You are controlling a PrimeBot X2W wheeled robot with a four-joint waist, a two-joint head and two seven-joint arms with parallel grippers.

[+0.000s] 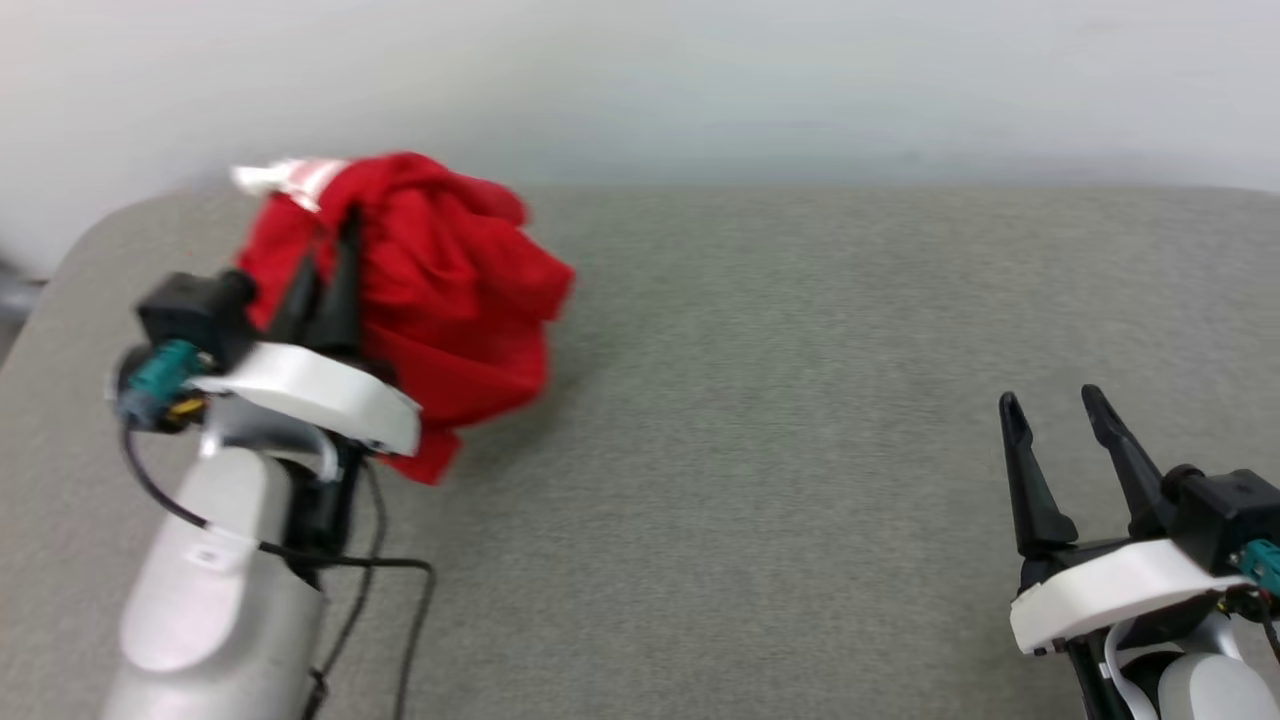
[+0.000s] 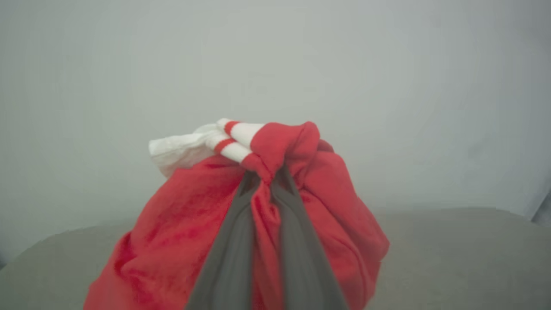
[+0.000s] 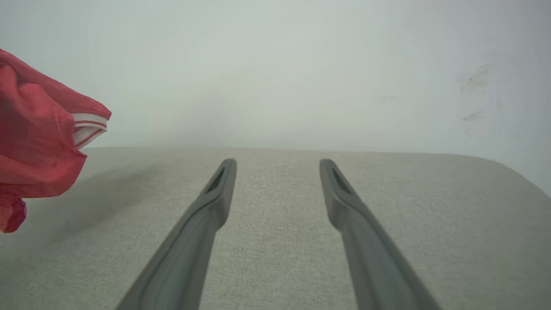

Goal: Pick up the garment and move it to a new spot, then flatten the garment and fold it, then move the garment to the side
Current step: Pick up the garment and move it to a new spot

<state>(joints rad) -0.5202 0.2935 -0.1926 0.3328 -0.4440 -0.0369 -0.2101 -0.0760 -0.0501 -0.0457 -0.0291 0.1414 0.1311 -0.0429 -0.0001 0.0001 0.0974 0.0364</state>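
The left gripper [image 2: 267, 180] is closed tight on the shirt [image 1: 450, 290] - its 2 fingers [image 2: 232, 241] pinch a red fold near a white, striped sleeve, and the rest hangs bunched around them. The bundle sits over the far left of the grey surface [image 1: 800, 400], close to the wall; whether its lowest fold touches the cloth is unclear. The right gripper [image 1: 1050, 400] hovers well apart at the near right - jaws spread wide, holding nothing.
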